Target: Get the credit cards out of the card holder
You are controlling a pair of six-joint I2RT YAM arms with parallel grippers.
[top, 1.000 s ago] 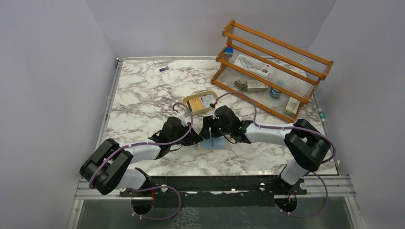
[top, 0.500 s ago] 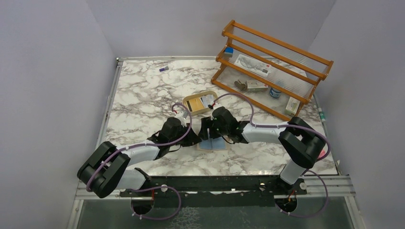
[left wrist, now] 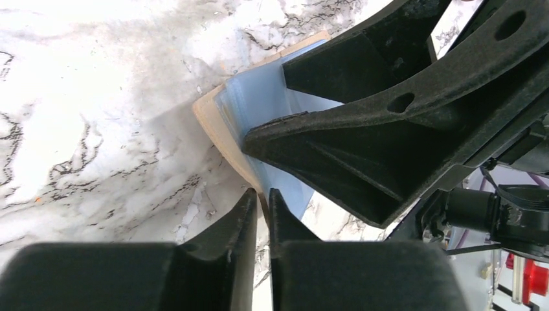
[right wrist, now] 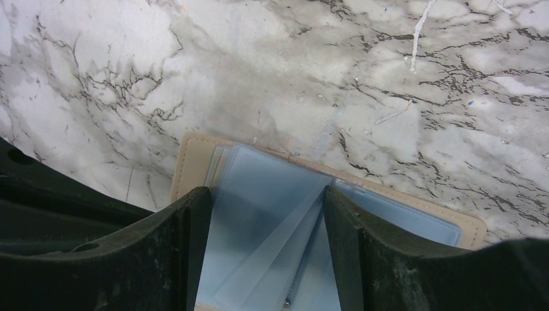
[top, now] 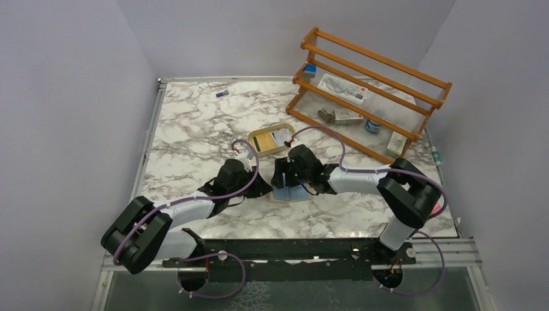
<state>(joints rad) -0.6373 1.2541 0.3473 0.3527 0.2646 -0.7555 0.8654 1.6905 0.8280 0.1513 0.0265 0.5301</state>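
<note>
Top external view: both arms stretch inward over the marble worktop and meet near its middle, just on the near side of a rectangular tan tray. A wooden rack stands at the far right corner, well apart. Marble shows to the left of the arms and towards the near edge.

Right wrist view: the card holder lies open and flat on the worktop, its tan border showing along the far and left sides. The right fingers stand wide, one on each side of a pale blue card that fills the gap between them from side to side; whether they clamp it cannot be told. Marble shows beyond the holder's far edge.

Left wrist view: the left fingers are narrow, with only a thin slit between them. They sit low at the holder's edge nearest them, which runs right up to their tips; contact there cannot be told. One right finger crosses above the blue card, close ahead of the left tips
</note>
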